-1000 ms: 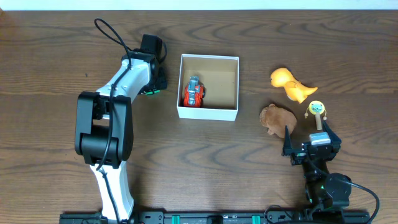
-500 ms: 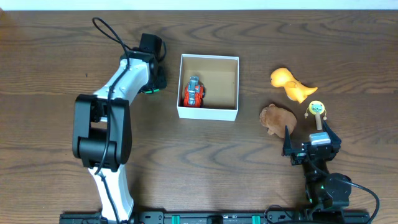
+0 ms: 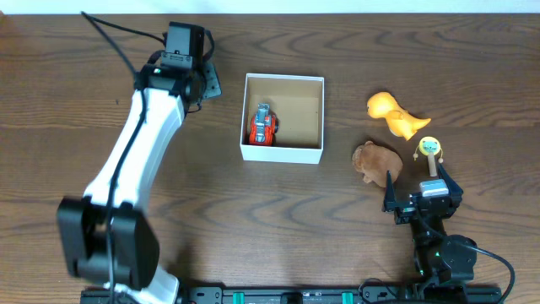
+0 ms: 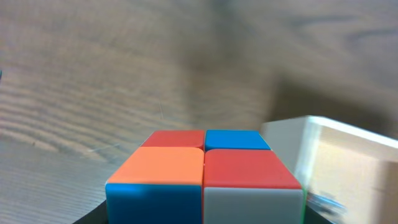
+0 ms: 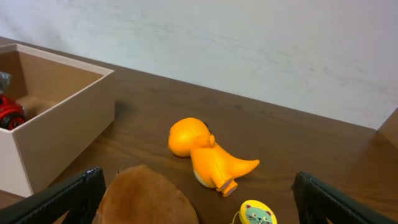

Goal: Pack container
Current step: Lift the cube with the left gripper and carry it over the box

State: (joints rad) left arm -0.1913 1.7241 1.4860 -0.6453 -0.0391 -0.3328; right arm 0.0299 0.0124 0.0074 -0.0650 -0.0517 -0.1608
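The container [image 3: 283, 153] is a square white box with a tan inside, at the table's middle; a red toy car [image 3: 262, 127] lies in it. My left gripper [image 3: 202, 83] is left of the box, shut on a multicoloured puzzle cube [image 4: 202, 171] that fills the left wrist view, with the box's corner [image 4: 336, 162] to its right. The arm hides the cube in the overhead view. My right gripper [image 3: 420, 192] is open and empty at the front right, just in front of a brown plush toy [image 3: 377, 160]. In the right wrist view the gripper [image 5: 202, 208] spans that plush [image 5: 146, 199].
An orange dinosaur [image 3: 394, 113] lies right of the box, also in the right wrist view [image 5: 208, 152]. A small yellow cat-face toy [image 3: 430, 148] sits beside the plush, also [image 5: 256, 213]. The box wall [image 5: 62, 124] and red car [image 5: 9, 112] show at left.
My left arm has risen, lifting the cube up above the spot beside the box's left wall. The right arm has not moved.
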